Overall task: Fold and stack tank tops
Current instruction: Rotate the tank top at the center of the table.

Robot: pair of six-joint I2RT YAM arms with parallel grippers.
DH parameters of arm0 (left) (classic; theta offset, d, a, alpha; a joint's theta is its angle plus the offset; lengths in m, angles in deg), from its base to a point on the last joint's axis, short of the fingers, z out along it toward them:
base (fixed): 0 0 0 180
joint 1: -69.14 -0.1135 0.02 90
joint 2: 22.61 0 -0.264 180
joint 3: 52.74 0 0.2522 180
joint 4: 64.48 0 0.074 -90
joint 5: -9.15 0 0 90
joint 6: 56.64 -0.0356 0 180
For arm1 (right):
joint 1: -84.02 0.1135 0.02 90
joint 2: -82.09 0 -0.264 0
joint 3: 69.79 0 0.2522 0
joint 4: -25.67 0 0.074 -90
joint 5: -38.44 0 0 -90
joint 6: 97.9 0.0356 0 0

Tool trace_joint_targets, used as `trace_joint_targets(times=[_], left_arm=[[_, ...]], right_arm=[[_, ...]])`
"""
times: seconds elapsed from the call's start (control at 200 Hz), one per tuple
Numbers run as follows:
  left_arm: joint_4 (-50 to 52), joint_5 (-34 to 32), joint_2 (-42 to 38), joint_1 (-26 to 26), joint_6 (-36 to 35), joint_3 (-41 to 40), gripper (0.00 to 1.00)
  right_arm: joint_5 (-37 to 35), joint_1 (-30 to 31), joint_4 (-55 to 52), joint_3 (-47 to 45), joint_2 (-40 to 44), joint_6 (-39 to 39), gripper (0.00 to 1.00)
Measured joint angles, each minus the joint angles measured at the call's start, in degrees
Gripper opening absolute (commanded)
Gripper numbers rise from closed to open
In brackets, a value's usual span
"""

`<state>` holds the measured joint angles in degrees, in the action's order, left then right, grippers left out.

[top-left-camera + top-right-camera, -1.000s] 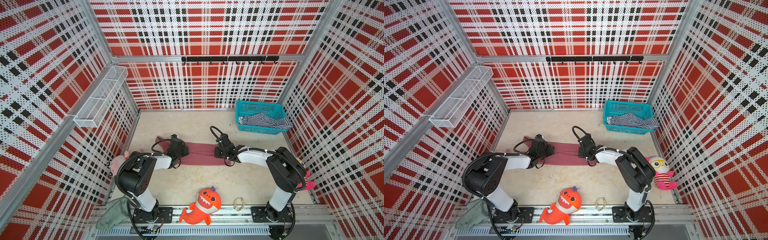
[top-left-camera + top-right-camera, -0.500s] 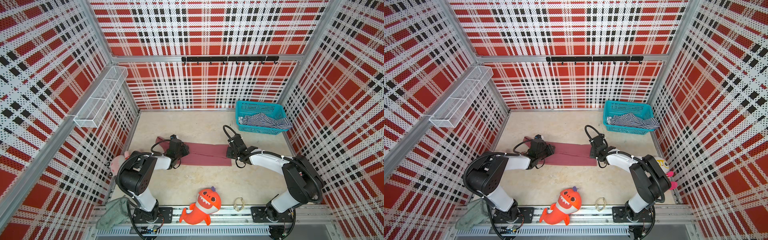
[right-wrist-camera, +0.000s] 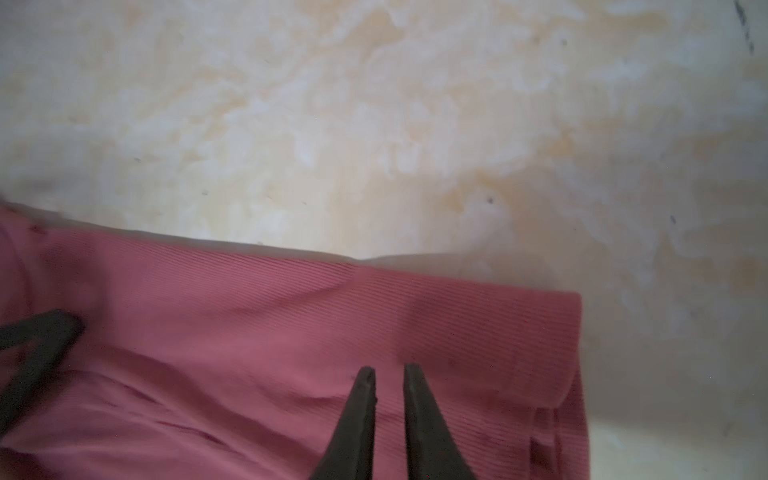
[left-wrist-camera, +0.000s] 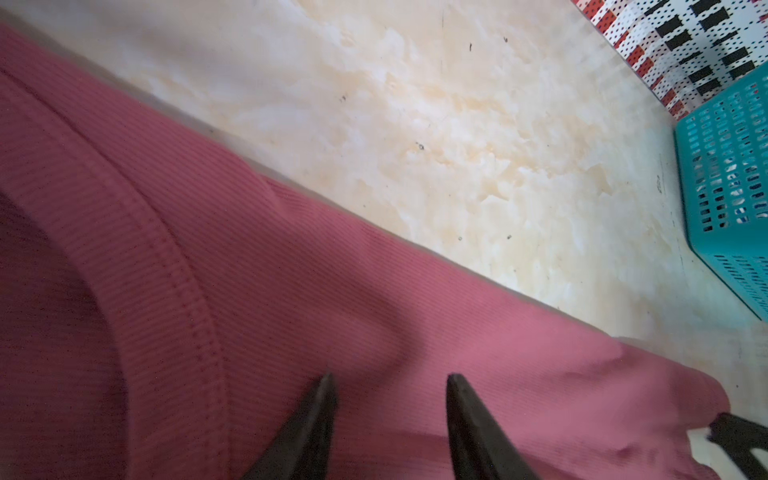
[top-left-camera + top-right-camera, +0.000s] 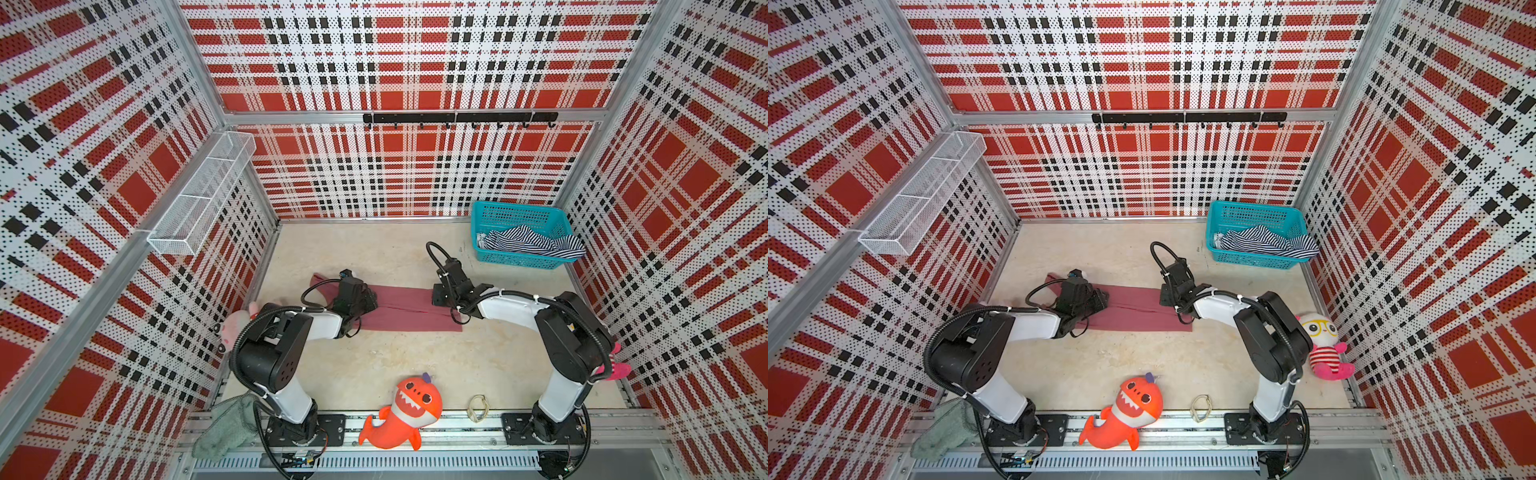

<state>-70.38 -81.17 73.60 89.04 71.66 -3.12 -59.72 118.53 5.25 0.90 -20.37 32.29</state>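
Low over the maroon top [image 5: 399, 309], left fingers [image 4: 316, 424] spread, right fingers [image 3: 357, 415] barely parted

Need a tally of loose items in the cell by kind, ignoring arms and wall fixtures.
Tank tops: 2, maroon top, striped top
Plush toys: 3, orange shark, pink plush, glasses plush
Teal basket: 1
Grey-green towel: 1
Small loop: 1
Total: 8
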Motion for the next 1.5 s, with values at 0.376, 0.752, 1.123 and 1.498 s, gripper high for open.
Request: trace_joint_targets(times=[0.376, 0.752, 1.123, 1.498], left_arm=[[0.22, 1.9, 12.94, 0.63, -2.29, 15.1, 0.49], [10.29, 10.4, 32.52, 3.1, -11.85, 46.31, 0.51], [25.14, 13.33, 36.94, 3.39, -23.63, 62.05, 0.73], [22.4, 11.23, 14.69, -5.55, -20.46, 45.29, 0.57]], right_arm=[[1.9, -1.64, 7.69, -10.95, 3.8, 2.99, 0.17], [7.19, 9.84, 7.91, -18.88, 11.67, 8.46, 0.18], [2.36, 8.04, -2.64, -12.41, 22.62, 5.99, 0.2], [4.07, 3.3, 7.08, -5.95, 6.91, 2.8, 0.17]])
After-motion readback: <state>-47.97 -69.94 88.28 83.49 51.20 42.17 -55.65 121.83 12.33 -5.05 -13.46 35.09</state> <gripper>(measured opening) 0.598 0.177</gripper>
